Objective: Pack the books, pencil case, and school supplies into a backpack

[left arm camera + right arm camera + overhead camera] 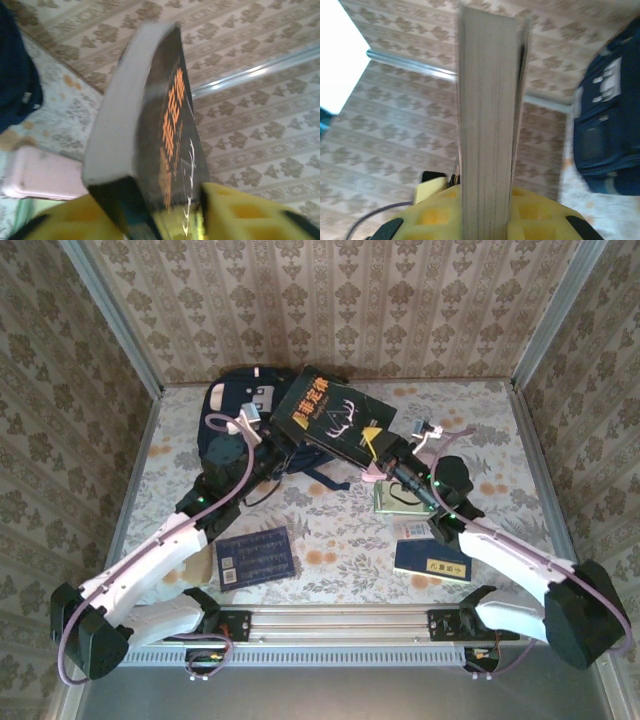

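You have the thick, glossy black book (335, 420), orange-lettered with a pale page block, held clear of the table between both arms. Its long axis runs from back-left to front-right. The right gripper (376, 451) is clamped on its near right corner, yellow pads flat against the covers. The left gripper (285, 447) straddles the opposite end, but you cannot tell whether it grips. The soft navy blue backpack (228, 425) lies just left of the book, partly under its left end, so your left arm is nearer.
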